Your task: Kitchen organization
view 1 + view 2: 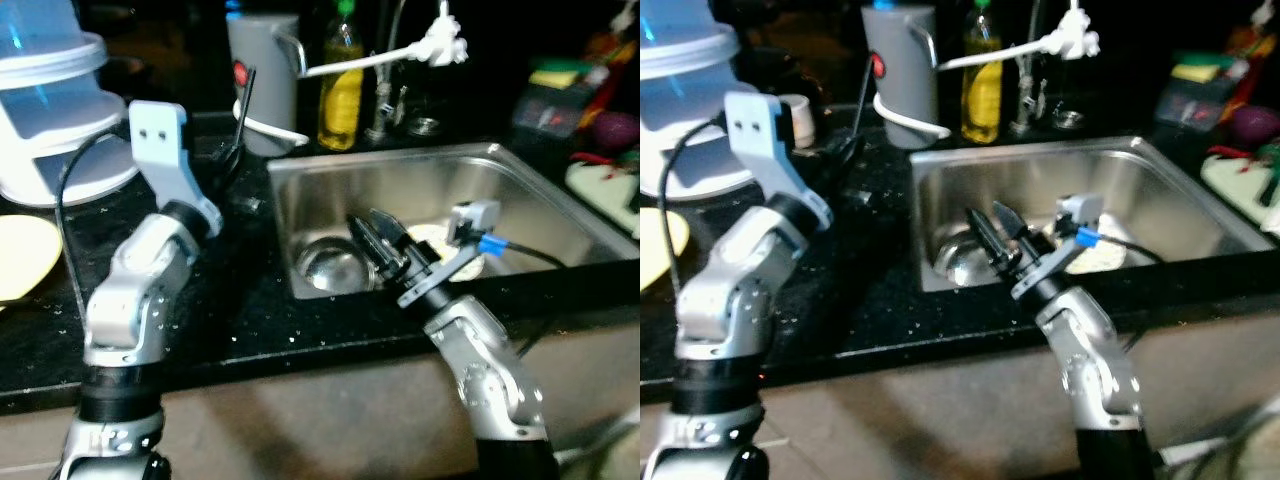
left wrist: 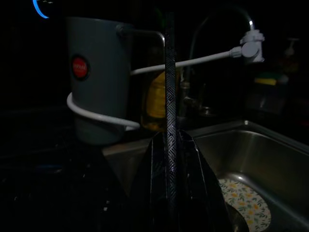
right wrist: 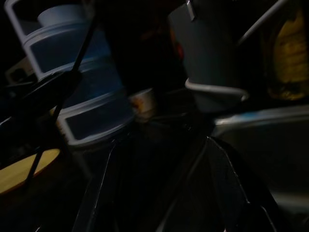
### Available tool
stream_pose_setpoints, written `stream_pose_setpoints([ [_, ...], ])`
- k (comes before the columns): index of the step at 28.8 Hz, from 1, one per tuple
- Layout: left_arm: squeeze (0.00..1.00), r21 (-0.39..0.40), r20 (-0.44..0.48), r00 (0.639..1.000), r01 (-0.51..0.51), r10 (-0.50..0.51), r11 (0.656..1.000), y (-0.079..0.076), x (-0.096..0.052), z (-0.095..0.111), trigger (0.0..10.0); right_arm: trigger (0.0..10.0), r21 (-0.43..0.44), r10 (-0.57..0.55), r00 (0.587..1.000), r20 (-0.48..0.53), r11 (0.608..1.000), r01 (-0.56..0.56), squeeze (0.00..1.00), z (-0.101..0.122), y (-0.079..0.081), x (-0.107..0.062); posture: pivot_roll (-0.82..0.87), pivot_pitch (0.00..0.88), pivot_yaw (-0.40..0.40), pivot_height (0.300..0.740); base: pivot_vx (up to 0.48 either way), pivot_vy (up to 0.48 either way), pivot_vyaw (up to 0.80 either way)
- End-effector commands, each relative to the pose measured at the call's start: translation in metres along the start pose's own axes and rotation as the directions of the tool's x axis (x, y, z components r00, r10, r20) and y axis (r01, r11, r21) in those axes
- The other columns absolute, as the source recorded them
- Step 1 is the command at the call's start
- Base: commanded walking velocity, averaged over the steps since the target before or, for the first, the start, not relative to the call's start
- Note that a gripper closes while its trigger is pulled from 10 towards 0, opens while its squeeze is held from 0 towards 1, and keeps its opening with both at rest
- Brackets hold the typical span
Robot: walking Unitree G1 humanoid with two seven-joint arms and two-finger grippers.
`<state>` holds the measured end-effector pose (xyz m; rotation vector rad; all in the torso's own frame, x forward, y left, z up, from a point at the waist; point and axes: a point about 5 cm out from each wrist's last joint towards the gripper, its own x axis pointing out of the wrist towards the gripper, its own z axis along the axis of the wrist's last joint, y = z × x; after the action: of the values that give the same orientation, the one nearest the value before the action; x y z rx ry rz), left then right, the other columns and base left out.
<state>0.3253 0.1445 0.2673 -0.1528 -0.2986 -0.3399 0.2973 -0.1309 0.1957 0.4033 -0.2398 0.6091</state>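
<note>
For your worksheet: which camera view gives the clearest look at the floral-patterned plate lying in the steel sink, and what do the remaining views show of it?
The left wrist view: the floral-patterned plate lies partly in view on the bottom of the steel sink, its leaf print readable. In both eye views the right gripper and its arm cover much of the plate, leaving pale slivers. The right wrist view is too dark to make it out.

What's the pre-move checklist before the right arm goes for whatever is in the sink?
1. Right end effector over the sink: ok, hovering above the basin.
2. Right fingers open: ok, spread apart with nothing between them.
3. Target located: ok, floral plate lies flat on the basin floor, beside a round steel bowl.
4. Left end effector out of the way: ok, raised over the counter near the grey jug; shut on a long thin black utensil.
5. White hose clearance: ok, runs well above the basin.
6. Other items in the basin: a round steel bowl; the right arm hides part of the basin.
</note>
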Motion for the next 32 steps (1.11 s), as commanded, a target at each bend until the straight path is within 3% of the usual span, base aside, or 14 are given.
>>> stream_pose_setpoints([
  [1,0.0,-0.007,-0.006,1.0,0.006,-0.006,1.0,0.001,0.001,0.0,10.0,10.0,0.019,-0.001,1.0,-0.014,1.0,0.001,0.0,-0.002,0.001,0.002,-0.07,0.0,-0.03,0.74,0.266,0.0,0.0],
  [10,0.0,0.0,-0.03,0.988,0.153,-0.152,0.988,-0.012,0.007,0.001,10.0,10.0,0.025,-0.007,0.999,-0.042,1.0,0.008,0.0,-0.004,0.001,0.003,-0.07,0.0,-0.03,0.74,0.0,0.0,-0.8],
  [17,0.0,0.052,-0.121,0.964,0.245,-0.238,0.968,-0.02,0.011,-0.01,10.0,10.0,0.018,-0.014,1.0,-0.017,1.0,0.015,0.0,-0.001,0.0,0.003,-0.08,0.0,-0.031,0.74,0.0,0.0,0.0],
  [22,0.0,0.097,-0.207,0.914,0.374,-0.349,0.922,-0.032,0.007,-0.021,10.0,10.0,0.014,-0.024,1.0,-0.019,1.0,0.024,0.0,0.0,0.0,0.003,-0.08,0.0,-0.029,0.74,0.0,0.0,0.0],
  [26,0.0,0.112,-0.251,0.894,0.409,-0.372,0.906,-0.032,0.006,-0.029,10.0,10.0,0.003,-0.047,0.999,-0.026,0.999,0.047,0.0,-0.001,-0.002,0.003,-0.08,0.0,-0.028,0.74,0.0,0.0,0.0],
  [28,0.0,0.127,-0.313,0.859,0.461,-0.406,0.878,-0.031,0.004,-0.04,10.0,10.0,-0.008,-0.063,0.997,-0.043,0.998,0.063,0.0,-0.002,-0.004,0.003,-0.08,0.0,-0.027,0.74,0.0,0.0,0.0],
  [30,0.0,0.127,-0.313,0.859,0.461,-0.406,0.878,-0.031,0.004,-0.04,10.0,10.0,-0.008,-0.063,0.997,-0.043,0.998,0.063,0.0,-0.002,-0.004,0.003,-0.08,0.0,-0.027,0.74,0.0,0.0,0.0],
  [31,0.0,0.134,-0.353,0.834,0.493,-0.424,0.859,-0.031,0.003,-0.047,10.0,10.0,0.007,-0.052,0.998,-0.038,0.999,0.052,0.0,-0.001,-0.004,0.003,-0.08,0.0,-0.026,0.74,0.0,0.0,0.0],
  [32,0.0,0.134,-0.353,0.834,0.493,-0.424,0.859,-0.031,0.003,-0.047,10.0,10.0,0.007,-0.052,0.998,-0.038,0.999,0.052,0.0,-0.001,-0.004,0.003,-0.08,0.0,-0.026,0.74,0.0,0.0,0.0],
])
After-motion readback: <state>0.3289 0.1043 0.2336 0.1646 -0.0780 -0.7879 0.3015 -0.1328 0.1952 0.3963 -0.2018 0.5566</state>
